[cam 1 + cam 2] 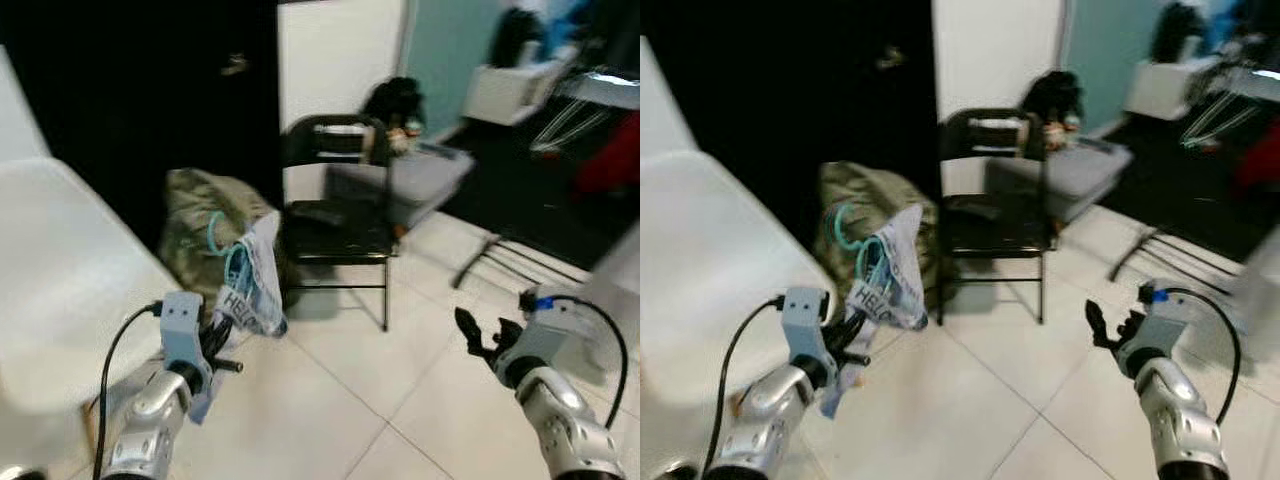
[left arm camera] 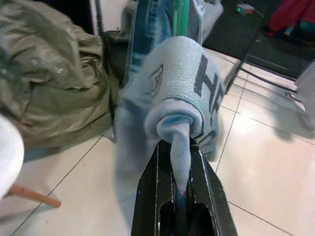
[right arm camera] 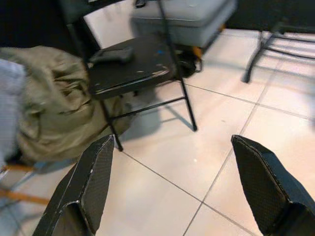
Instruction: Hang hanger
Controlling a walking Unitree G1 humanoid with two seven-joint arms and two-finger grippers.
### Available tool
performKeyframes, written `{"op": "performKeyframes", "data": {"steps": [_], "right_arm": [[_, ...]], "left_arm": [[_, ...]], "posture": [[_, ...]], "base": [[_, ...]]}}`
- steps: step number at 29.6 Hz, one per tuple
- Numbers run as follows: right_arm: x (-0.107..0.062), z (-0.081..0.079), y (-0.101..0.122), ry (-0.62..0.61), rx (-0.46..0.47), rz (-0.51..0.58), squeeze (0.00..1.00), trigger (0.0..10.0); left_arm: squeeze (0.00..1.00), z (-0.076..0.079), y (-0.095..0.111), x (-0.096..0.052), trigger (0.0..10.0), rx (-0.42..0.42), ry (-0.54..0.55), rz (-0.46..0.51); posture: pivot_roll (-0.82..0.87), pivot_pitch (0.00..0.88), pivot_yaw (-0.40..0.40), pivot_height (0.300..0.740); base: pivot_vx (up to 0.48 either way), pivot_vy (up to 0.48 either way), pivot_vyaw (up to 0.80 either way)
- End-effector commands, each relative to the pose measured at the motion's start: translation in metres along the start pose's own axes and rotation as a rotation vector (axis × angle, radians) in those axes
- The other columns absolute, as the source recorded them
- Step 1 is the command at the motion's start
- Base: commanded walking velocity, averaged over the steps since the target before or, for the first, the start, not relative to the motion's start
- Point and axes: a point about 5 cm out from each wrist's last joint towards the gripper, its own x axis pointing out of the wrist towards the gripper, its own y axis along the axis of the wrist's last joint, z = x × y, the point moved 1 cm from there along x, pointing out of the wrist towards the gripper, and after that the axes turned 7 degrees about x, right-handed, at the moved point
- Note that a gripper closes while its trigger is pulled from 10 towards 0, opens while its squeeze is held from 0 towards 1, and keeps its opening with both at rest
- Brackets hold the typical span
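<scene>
While blurred, the left gripper (image 2: 179, 196) pinches grey cloth (image 2: 182, 93).

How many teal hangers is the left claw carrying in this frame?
1, as far as the blur allows: a teal hanger inside the grey-white garment gripped by the left claw, beside the olive bag. More may be hidden in the cloth.

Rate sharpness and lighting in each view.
Both eye views: soft motion blur, left background black. Left wrist view: left end effector sharp, pale grey printed cloth blurred. Right wrist view: evenly lit, black folding metal chair slightly soft.
</scene>
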Motion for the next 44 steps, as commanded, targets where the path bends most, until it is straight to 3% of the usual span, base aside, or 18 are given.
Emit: {"op": "performKeyframes", "data": {"steps": [1,11,23,44], "right_arm": [[0.002,0.001,0.001,-0.01,-0.01,0.012,0.0,10.0],[0.009,-0.006,-0.006,-0.003,-0.049,0.038,0.0,10.0],[0.015,-0.007,-0.005,-0.008,0.008,0.055,0.0,10.0],[0.018,-0.005,-0.002,-0.017,0.007,0.083,0.0,10.0]], "left_arm": [[0.0,0.003,0.0,0.001,10.0,0.02,-0.001,0.004],[0.0,0.006,0.0,0.002,10.0,0.051,0.057,0.058],[0.0,0.018,0.023,0.013,10.0,0.108,-0.035,0.146],[0.0,0.04,0.054,0.023,10.0,0.169,-0.133,0.251]], "posture": [[-0.08,0.0,0.01,0.736],[-0.09,0.0,0.003,0.736],[-0.09,0.0,0.015,0.736],[-0.09,0.0,0.027,0.736]], "base": [[0.0,0.0,-0.79],[0.229,0.0,-0.47],[0.48,0.0,-0.6],[0.48,0.0,-0.8]]}}
